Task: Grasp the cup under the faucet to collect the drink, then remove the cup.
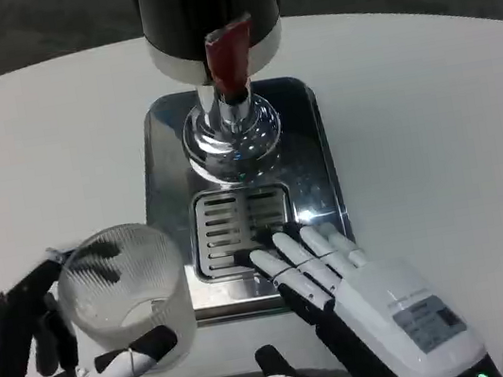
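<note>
Clear ribbed plastic cup [126, 290], thin-walled and see-through, held off to the left of the polished steel drip tray [238, 190], not yet under the chrome faucet with the red lever [229, 120]. Gripped by the left hand [59, 362]: black fingers wrapped round the far wall, white-and-black thumb pressed across the near wall low down. Looks empty, so probably very light at present. Likely soft in the wall too; apt to buckle or ovalise under a hard squeeze, and smooth enough to slip despite the ribbing. Best taken round the middle of the wall or a little lower, near the stiffer base, with moderate pressure only. Expect noticeably more weight once filled, and a risk of spilling if tilted or squeezed then.

Right hand [343, 279] held flat and holding nothing, fingers extended and slightly spread, fingertips [275, 247] held above the slotted grate [240, 233] of the tray. Sits right above where the cup must stand; probably needs clearing aside first.
</note>
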Robot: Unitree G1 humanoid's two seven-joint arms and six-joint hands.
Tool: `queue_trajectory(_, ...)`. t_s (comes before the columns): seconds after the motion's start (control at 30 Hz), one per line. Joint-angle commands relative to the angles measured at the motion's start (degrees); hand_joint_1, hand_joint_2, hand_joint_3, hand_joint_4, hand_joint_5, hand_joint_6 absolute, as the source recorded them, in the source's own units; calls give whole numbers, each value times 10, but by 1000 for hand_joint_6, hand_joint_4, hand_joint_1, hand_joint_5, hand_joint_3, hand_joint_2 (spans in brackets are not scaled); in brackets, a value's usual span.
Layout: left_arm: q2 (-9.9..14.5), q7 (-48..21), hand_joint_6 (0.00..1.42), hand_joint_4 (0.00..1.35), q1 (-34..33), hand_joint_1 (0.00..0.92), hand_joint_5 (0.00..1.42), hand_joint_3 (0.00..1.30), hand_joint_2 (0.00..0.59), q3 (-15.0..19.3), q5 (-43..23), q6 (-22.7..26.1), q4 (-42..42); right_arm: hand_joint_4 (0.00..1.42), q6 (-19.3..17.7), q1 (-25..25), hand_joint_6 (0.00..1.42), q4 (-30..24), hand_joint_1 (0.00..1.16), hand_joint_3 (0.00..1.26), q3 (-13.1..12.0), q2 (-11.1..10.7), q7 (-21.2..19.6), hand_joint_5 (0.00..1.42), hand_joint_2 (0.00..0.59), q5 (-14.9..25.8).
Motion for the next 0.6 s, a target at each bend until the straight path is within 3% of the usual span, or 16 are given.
queue_trajectory(0.03, -12, 19, 1331, 1080, -30, 599, 1210, 968, 109, -7, 14, 7, 10, 37, 2, 10, 0, -8, 320, 114, -2, 4, -8, 0, 500, -6)
queue_trajectory(0.2, -13, 31, 1335, 1080, -70, 597, 1210, 974, 105, -11, 29, 17, 38, 41, 8, 19, 0, -15, 322, 117, -5, 9, -4, 0, 500, -9)
queue_trajectory(0.6, -5, 81, 1337, 1080, -171, 595, 1223, 982, 101, -60, 100, 34, 134, 42, 9, 55, 0, -53, 331, 131, -23, 9, -3, 1, 507, -16)
